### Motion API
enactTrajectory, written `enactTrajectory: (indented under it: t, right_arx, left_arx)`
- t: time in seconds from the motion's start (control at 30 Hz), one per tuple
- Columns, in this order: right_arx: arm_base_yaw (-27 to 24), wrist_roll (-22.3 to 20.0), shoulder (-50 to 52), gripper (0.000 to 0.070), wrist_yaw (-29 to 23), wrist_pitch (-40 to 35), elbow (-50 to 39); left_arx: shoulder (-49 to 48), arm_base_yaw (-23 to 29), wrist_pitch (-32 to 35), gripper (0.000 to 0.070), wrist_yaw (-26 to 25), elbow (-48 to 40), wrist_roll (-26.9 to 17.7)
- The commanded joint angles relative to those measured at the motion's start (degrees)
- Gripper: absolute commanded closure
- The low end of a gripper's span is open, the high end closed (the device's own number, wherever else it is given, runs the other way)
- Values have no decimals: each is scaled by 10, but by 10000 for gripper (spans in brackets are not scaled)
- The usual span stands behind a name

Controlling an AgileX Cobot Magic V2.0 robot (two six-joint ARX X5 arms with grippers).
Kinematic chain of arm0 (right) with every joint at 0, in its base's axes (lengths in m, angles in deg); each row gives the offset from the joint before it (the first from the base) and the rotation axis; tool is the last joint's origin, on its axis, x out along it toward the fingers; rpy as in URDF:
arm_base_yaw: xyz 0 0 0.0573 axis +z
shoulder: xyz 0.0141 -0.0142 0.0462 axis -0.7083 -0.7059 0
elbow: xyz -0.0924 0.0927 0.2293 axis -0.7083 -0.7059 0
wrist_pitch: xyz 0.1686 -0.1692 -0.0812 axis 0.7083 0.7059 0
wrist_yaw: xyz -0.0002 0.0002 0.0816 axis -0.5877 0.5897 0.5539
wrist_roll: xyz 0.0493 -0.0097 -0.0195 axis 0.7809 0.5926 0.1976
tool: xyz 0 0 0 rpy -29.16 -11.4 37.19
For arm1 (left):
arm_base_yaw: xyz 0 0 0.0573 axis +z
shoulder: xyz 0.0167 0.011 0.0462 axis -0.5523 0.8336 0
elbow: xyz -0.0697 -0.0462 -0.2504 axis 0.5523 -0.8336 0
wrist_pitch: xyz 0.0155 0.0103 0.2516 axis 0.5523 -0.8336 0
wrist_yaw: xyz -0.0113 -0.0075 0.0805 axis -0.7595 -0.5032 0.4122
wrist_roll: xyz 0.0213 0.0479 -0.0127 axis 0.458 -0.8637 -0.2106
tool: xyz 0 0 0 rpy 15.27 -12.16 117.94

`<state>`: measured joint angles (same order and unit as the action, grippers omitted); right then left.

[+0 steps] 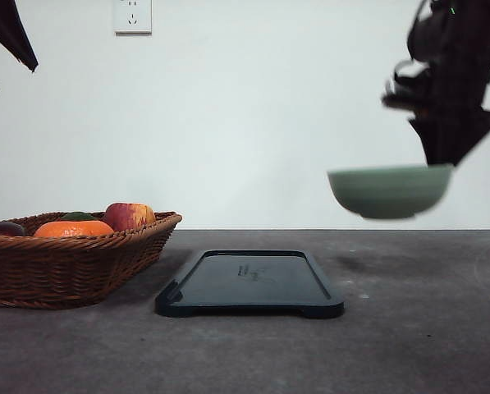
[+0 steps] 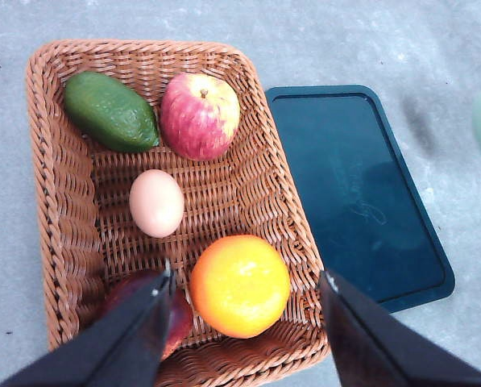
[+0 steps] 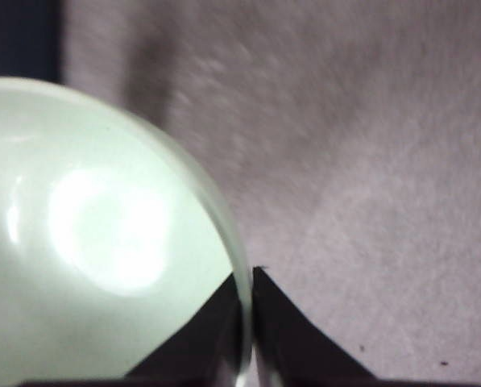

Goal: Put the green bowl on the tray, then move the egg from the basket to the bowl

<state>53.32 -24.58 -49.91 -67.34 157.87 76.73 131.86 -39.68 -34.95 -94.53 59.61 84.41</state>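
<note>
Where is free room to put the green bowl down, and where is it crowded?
The flat dark blue-black plastic tray is bare from rim to rim, and so is the grey table beside it. The brown woven wicker basket is crowded with fruit around the small reddish-brown egg.

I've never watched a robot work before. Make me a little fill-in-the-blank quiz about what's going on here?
1. The right gripper holds the green bowl by its ____.
2. The tray has ____ on it.
3. The egg lies in the ____.
4. The left gripper hangs open above the ____.

Missing words: rim; nothing; basket; basket
</note>
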Motion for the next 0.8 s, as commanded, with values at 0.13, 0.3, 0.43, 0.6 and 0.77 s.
enactTrajectory:
  t: [0.13, 0.3, 0.43, 0.6, 0.77]
  right_arx:
    - [41, -3, -11, 700, 5, -1, 32]
    - [83, 10, -23, 700, 5, -17, 32]
    - [116, 24, -39, 700, 15, -41, 33]
    - [145, 39, -64, 700, 37, -73, 35]
    - [160, 42, -93, 700, 41, -89, 49]
  left_arx:
    - [4, -2, 6, 349, -2, 16, 0]
    - [4, -2, 6, 349, -2, 16, 0]
    - [4, -2, 5, 349, -2, 16, 0]
    - [4, -2, 4, 349, -2, 16, 0]
    - [4, -2, 3, 349, -2, 16, 0]
